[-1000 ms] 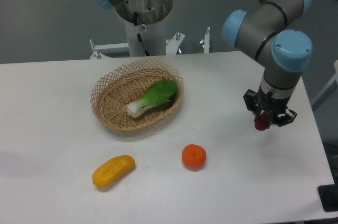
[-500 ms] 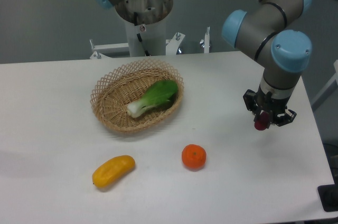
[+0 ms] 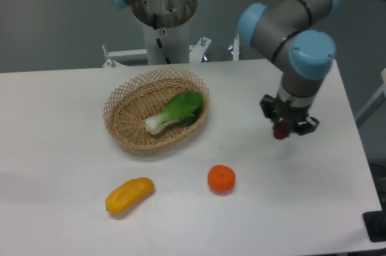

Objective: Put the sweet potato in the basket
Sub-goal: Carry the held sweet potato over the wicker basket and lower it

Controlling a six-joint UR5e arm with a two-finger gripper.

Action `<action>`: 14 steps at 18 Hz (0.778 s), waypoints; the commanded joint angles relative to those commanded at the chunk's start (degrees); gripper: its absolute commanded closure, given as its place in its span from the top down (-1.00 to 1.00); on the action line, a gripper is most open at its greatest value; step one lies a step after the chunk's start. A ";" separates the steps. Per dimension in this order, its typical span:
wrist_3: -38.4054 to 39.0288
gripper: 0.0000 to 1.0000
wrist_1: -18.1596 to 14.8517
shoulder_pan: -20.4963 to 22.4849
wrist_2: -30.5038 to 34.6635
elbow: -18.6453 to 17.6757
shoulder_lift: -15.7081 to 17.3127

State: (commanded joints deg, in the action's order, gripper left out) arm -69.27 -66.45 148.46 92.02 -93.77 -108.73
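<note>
Magenta tuber: the sweet potato hangs in my pincer, only its lower end showing below the black fingers, lifted off the table.
Pincer: my gripper points down and is clamped around the sweet potato; it hangs over the right half of the table, right of the basket and well apart from it.
Arm: my grey arm with blue joint caps comes in from the top right and bends down to the wrist.
Basket: the tan wicker basket sits at the middle of the table, toward the back, its lattice rim open.
In the basket: a green vegetable lies slanted, white stem end toward the lower left, leaves toward the upper right.
Orange: the round orange rests on the table in front of the basket, to the lower left of my pincer.
Yellow fruit: the oblong yellow-orange fruit lies on the table near the front edge, left of the orange and apart from it.
Behind: a grey robot base stands at the table's far edge.
</note>
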 joint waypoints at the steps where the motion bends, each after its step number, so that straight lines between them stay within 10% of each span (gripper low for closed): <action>1: 1.49 -1.00 0.18 -1.05 0.00 -1.23 0.79; 14: 19.26 -1.00 0.35 -20.12 -0.26 -8.19 5.55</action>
State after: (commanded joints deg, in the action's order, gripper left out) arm -50.02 -66.09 128.33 91.76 -101.95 -103.18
